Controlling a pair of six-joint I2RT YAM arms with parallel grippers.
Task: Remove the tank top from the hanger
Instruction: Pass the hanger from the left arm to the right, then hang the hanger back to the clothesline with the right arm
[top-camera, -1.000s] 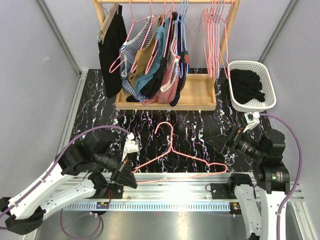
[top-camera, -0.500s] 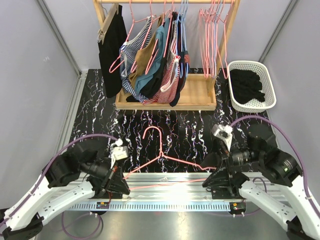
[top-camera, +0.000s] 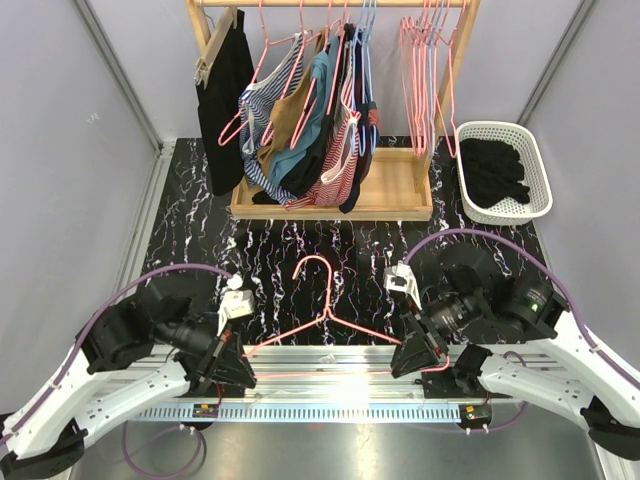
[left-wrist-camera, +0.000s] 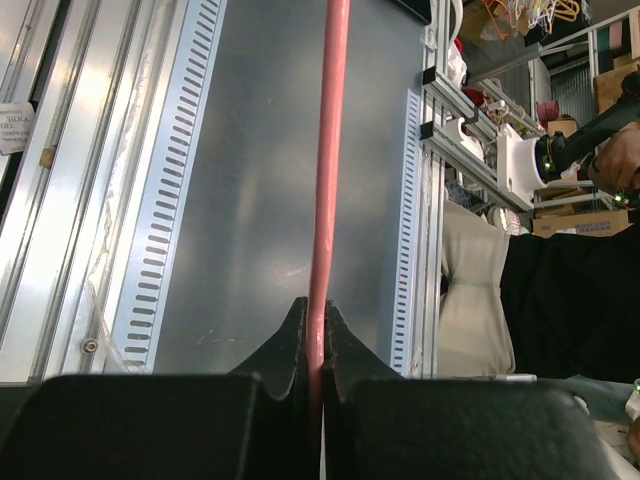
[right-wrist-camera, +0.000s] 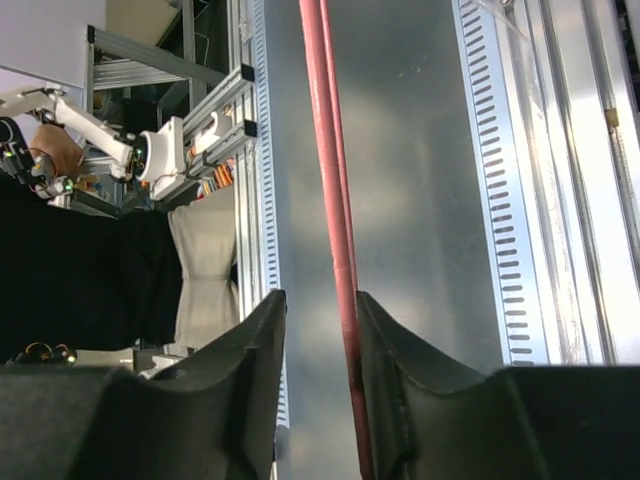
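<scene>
In the top view the bare pink hanger (top-camera: 327, 315) lay at the near edge of the dark marbled surface (top-camera: 200, 230), hook pointing away from the arms and its long axis running left to right, so each arm had one end of it. The left end effector (top-camera: 242, 368) was at the left tip and the right end effector (top-camera: 408, 360) at the right tip. No tank top hung on this hanger. A dark cloth (top-camera: 493, 172) sat in the white basket (top-camera: 502, 126) at far right, and we judged it might be the garment, though we could not tell. The wooden rack (top-camera: 380, 185) with its clothes stood well beyond. From the left wrist we saw the left end effector (left-wrist-camera: 315, 310) pressed together on the hanger (left-wrist-camera: 328, 150), the wire pinched tight and running straight ahead. From the right wrist, the hanger (right-wrist-camera: 335, 200) ran between the spread fingers (right-wrist-camera: 390, 340) of the right end effector (right-wrist-camera: 320, 300). It lay against one of them, with a gap still showing on the other side, so it was not yet clamped. Compared with a second earlier, the right arm had swung toward the near edge from just beyond the hanger's right end, where it had been clear of the hanger, to straddle the right end. The hanger had also slid a little leftward, with the left grip unchanged.
</scene>
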